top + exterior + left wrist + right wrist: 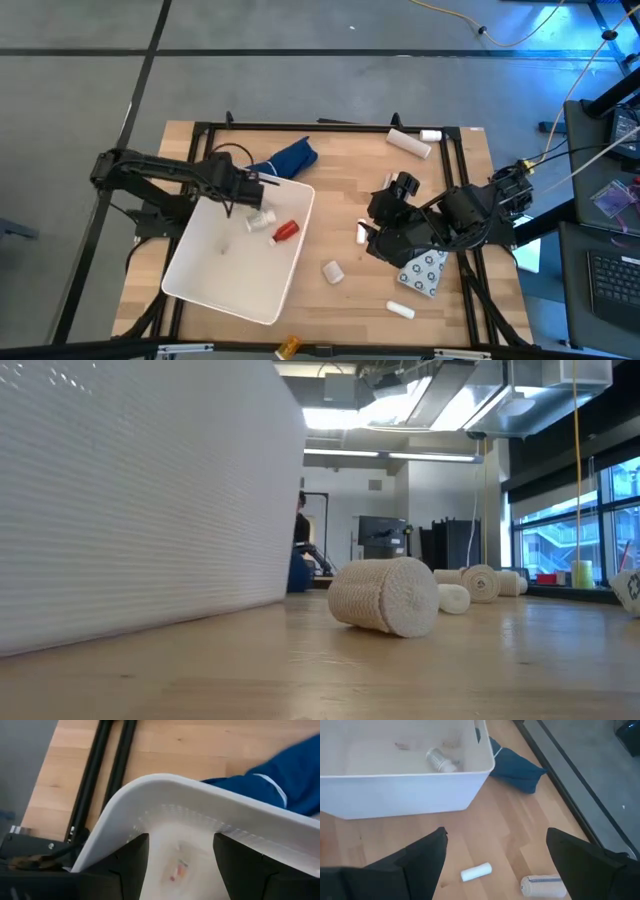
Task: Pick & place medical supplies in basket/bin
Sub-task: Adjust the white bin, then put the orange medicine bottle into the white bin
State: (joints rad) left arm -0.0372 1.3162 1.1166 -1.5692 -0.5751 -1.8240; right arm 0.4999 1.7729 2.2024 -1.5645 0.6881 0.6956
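Right gripper (365,236) fingers spread over the small white tube (476,871); closing off-centre could roll it away; left gripper (262,184) fingers apart above the tub (190,272)

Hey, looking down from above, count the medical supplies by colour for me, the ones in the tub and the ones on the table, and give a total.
Blue cloth: 1
Red bottle: 1
Orange pill bottle: 1
Dotted white packet: 1
Plain white or beige pieces: 7
Total: 11
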